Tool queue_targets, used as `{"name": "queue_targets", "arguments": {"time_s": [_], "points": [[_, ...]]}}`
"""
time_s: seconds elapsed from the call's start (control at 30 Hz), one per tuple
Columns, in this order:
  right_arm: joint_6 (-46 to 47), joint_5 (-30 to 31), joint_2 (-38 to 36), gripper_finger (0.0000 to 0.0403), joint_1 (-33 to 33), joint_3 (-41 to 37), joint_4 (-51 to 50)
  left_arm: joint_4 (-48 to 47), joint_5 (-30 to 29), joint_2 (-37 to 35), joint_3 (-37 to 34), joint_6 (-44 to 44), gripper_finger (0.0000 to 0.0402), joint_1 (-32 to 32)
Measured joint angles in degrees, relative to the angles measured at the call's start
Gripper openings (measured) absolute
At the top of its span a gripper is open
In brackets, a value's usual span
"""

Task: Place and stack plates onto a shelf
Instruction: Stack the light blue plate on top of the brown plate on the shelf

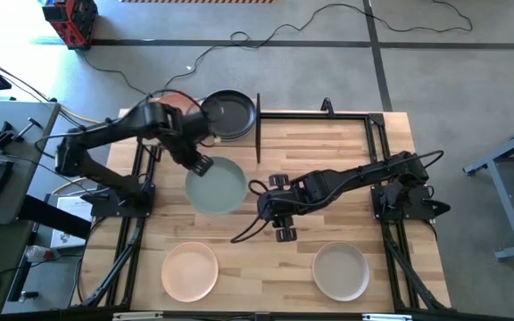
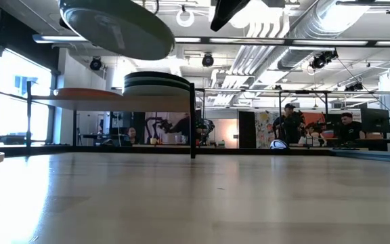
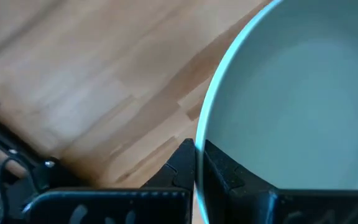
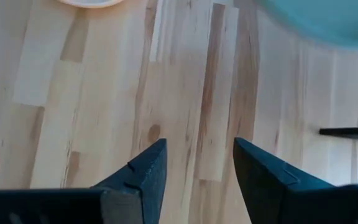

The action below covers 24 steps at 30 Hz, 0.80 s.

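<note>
Pale green plate (image 1: 216,185) hangs in left gripper (image 1: 203,165) beside shelf (image 1: 259,125).

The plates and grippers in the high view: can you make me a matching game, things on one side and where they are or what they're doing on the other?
Things:
1. pale green plate
2. black plate
3. beige plate
4. right gripper

Places or states:
A. open over bare table, holding nothing
B. on the shelf
C. held up off the table by the left gripper
D. lying on the table near the front, on the right arm's side

Pairs: 1-C, 2-B, 3-D, 4-A
</note>
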Motion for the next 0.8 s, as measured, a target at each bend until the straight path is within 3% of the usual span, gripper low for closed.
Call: {"name": "queue_targets", "arguments": {"time_s": [0.5,0.8], "points": [[3.4,2.4,0.0,0.0161,-4.4,0.0,-2.7,-1.6,-4.9,-10.9,0.0,8.1,0.0003,18.4],[-6.8,2.6,0.0,0.0161,-11.1,0.0,-4.9,-1.5,-9.1,-12.3,0.0,8.2,0.0003,30.2]]}}
